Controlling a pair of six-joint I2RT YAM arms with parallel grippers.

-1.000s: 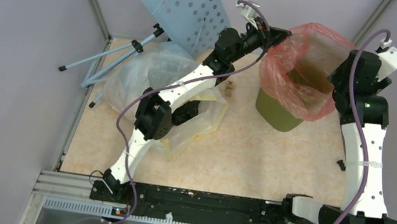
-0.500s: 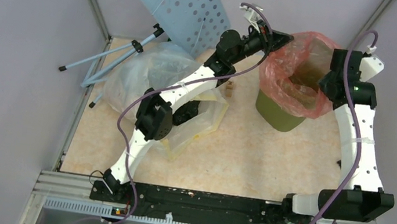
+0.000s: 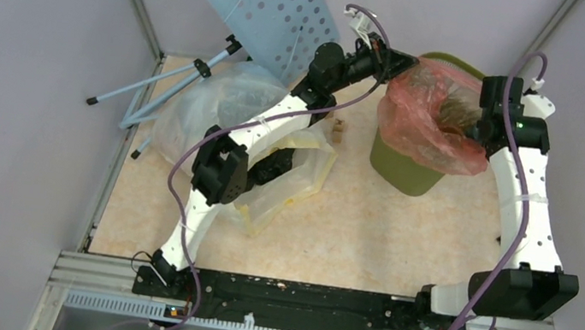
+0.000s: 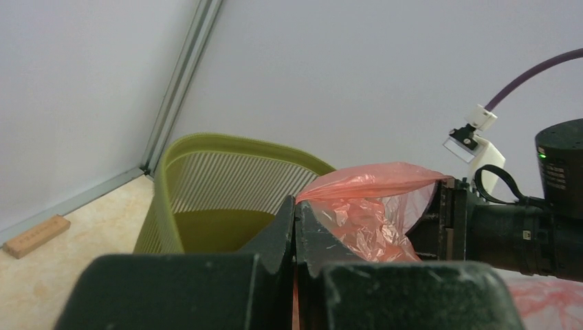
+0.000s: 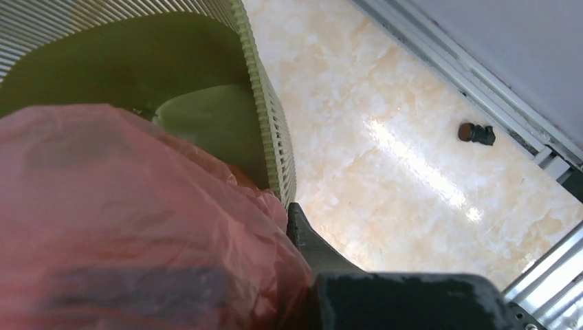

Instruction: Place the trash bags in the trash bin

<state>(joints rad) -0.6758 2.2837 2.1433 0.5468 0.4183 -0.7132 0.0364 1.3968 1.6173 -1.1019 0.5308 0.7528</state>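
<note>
The olive-green trash bin point(image 3: 404, 165) stands at the back right of the table, its far rim bare. A crinkly red-pink trash bag point(image 3: 433, 120) is draped over its mouth and front side. My left gripper point(image 3: 403, 62) is at the bin's left rim, shut on the bag's edge. The left wrist view shows the closed fingertips point(image 4: 295, 213) pinching the bag point(image 4: 375, 206) above the bin point(image 4: 206, 185). My right gripper point(image 3: 484, 131) is at the bin's right rim, shut on the bag. In the right wrist view the bag point(image 5: 124, 206) covers one finger; the other finger point(image 5: 309, 240) shows beside the bin point(image 5: 206, 89).
A light-blue perforated board point(image 3: 272, 7) on a folding stand leans at the back left. A large clear bag with a pale-yellow rim point(image 3: 227, 113) lies under the left arm. A small wooden block point(image 3: 337, 128) sits left of the bin. A small black part point(image 5: 476, 132) lies near the right rail.
My right gripper has moved in to the bin's right rim and shut on the bag. The bag's mouth has collapsed forward, baring the bin's far rim. The left gripper stayed shut.
</note>
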